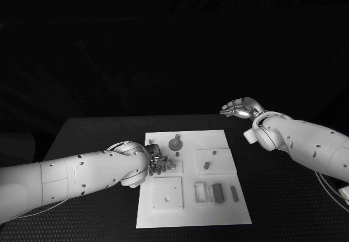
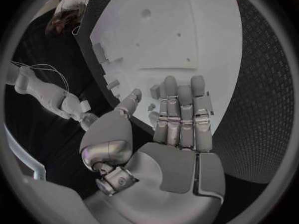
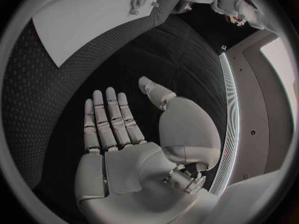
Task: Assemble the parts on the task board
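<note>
- The task board (image 1: 190, 174), a flat matte white plate, lies mid-table on the black, finely dimpled table (image 1: 95, 131).
- Grey parts: a round piece with a stem (image 1: 176, 143) at the far end, a small stub (image 1: 207, 164) to the right, and a dark cylinder beside pale open trays near the front.
- Left hand (image 1: 159, 162), glossy silver metal, hovers over the board's left edge; fingers straight and together, thumb apart, holding nothing.
- Right hand (image 1: 242, 108) is raised off the board beyond the table's far right corner, palm flat, fingers extended, empty.
</note>
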Controlling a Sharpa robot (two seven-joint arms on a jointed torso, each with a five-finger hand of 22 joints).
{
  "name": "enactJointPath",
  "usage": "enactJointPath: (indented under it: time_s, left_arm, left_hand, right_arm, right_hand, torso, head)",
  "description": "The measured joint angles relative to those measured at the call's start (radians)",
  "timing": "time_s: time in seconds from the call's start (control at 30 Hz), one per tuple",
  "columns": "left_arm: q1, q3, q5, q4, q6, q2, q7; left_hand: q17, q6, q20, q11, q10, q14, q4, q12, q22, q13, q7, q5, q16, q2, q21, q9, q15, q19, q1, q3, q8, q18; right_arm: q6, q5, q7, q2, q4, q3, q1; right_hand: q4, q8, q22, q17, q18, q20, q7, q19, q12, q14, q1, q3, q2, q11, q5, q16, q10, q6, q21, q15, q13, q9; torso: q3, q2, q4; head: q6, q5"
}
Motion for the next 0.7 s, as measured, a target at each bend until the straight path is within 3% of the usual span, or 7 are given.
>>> enactJointPath:
  time_s: [0.17, 0.23, 0.33, 0.4, 0.47, 0.57, 0.7]
  left_arm:
    - [-0.001, 0.005, 0.0, 0.009, -0.001, -0.017, 0.0]
    - [-0.001, 0.016, 0.001, 0.013, 0.005, -0.027, 0.001]
    - [-0.003, 0.06, 0.017, 0.01, 0.016, -0.042, 0.003]
    - [-0.001, 0.092, 0.037, 0.002, 0.022, -0.055, 0.006]
    - [0.006, 0.112, 0.061, -0.018, 0.027, -0.064, 0.011]
    - [0.027, 0.117, 0.094, -0.059, 0.035, -0.068, 0.016]
    - [0.066, 0.119, 0.109, -0.141, 0.059, -0.051, 0.021]
  left_hand:
    - [0.0, -0.008, 0.0, 0.004, -0.004, -0.005, 0.004, -0.003, 0.0, 0.001, 0.001, 0.0, 0.0, -0.013, -0.005, -0.001, 0.002, -0.007, -0.013, -0.012, 0.0, 0.001]
    - [0.0, -0.023, 0.002, 0.006, -0.017, -0.019, 0.001, -0.005, 0.0, 0.002, 0.005, 0.0, 0.0, -0.021, -0.01, -0.002, 0.004, -0.019, -0.021, -0.018, 0.0, 0.001]
    - [0.006, -0.058, 0.009, 0.014, -0.051, -0.05, -0.03, 0.004, 0.0, 0.014, 0.012, 0.0, 0.006, -0.005, -0.014, 0.004, 0.011, -0.041, -0.038, -0.065, 0.019, 0.002]
    - [0.005, -0.074, 0.013, 0.016, -0.06, -0.056, -0.048, 0.007, 0.0, 0.017, 0.017, 0.0, 0.007, 0.019, -0.014, 0.003, 0.013, -0.045, -0.028, -0.08, 0.02, 0.002]
    - [0.001, -0.087, 0.016, 0.021, -0.073, -0.066, -0.075, 0.013, 0.0, 0.019, 0.023, 0.0, 0.007, 0.057, -0.014, -0.002, 0.02, -0.053, -0.013, -0.089, 0.027, 0.002]
    - [-0.016, -0.131, 0.029, 0.038, -0.118, -0.103, -0.103, 0.005, 0.0, 0.013, 0.04, 0.0, -0.005, 0.096, -0.034, -0.019, 0.031, -0.09, -0.014, -0.108, 0.023, 0.002]
    - [-0.035, -0.198, 0.045, 0.059, -0.152, -0.133, -0.098, -0.012, 0.0, -0.002, 0.069, 0.0, -0.024, 0.082, -0.058, -0.04, 0.052, -0.12, -0.031, -0.123, -0.002, 0.001]
  right_arm:
    - [0.0, 0.0, 0.001, 0.0, -0.005, 0.0, -0.002]
    - [0.0, 0.0, 0.001, -0.001, -0.006, 0.0, -0.004]
    - [0.0, 0.001, 0.002, -0.001, -0.007, 0.0, -0.005]
    - [0.001, 0.001, 0.002, -0.001, -0.008, 0.0, -0.006]
    - [0.001, 0.001, 0.002, -0.002, -0.008, 0.0, -0.006]
    - [0.001, 0.001, 0.003, -0.004, -0.009, 0.0, -0.006]
    - [0.001, 0.001, 0.003, -0.004, -0.012, 0.0, -0.006]
  right_hand:
    - [0.003, 0.0, 0.003, 0.002, 0.0, 0.0, 0.0, 0.0, -0.004, -0.006, 0.001, -0.003, -0.001, 0.004, 0.0, -0.004, -0.004, 0.0, -0.004, 0.0, -0.002, -0.002]
    - [0.003, 0.0, 0.003, 0.002, 0.0, 0.0, 0.0, 0.0, -0.004, -0.006, 0.001, -0.003, -0.001, 0.004, 0.0, -0.004, -0.004, 0.0, -0.004, 0.0, -0.003, -0.003]
    - [0.003, 0.0, 0.004, 0.003, 0.0, 0.0, 0.0, 0.0, -0.004, -0.006, 0.001, -0.003, -0.001, 0.004, 0.0, -0.004, -0.004, 0.0, -0.004, 0.0, -0.003, -0.003]
    - [0.003, 0.0, 0.004, 0.003, 0.0, 0.0, 0.0, 0.0, -0.004, -0.006, 0.001, -0.003, -0.001, 0.004, 0.0, -0.004, -0.004, 0.0, -0.004, 0.0, -0.004, -0.003]
    - [0.003, 0.0, 0.005, 0.003, 0.0, 0.0, 0.0, 0.0, -0.004, -0.006, 0.001, -0.003, -0.001, 0.004, 0.0, -0.004, -0.004, 0.0, -0.004, 0.0, -0.004, -0.004]
    - [0.003, 0.0, 0.005, 0.003, 0.0, 0.0, 0.0, 0.0, -0.004, -0.006, 0.001, -0.003, -0.001, 0.004, 0.0, -0.004, -0.004, 0.0, -0.004, 0.0, -0.004, -0.004]
    - [0.003, 0.0, 0.007, 0.004, 0.0, 0.0, -0.002, 0.0, -0.004, -0.006, 0.001, -0.003, -0.001, 0.004, 0.0, -0.007, -0.004, -0.005, -0.008, 0.0, -0.005, -0.005]
  torso:
    - [-0.0004, 0.0, 0.0]
    - [-0.0007, 0.0, 0.0002]
    - [-0.0008, 0.0, 0.0]
    - [-0.0007, -0.001, -0.0001]
    - [-0.0004, -0.001, -0.0005]
    - [0.0004, -0.001, 0.0001]
    - [0.0005, -0.001, 0.0007]
  head:
    - [0.002, -0.001]
    - [0.004, -0.001]
    - [0.009, -0.001]
    - [0.012, -0.001]
    - [0.015, -0.001]
    - [0.019, -0.003]
    - [0.024, -0.004]
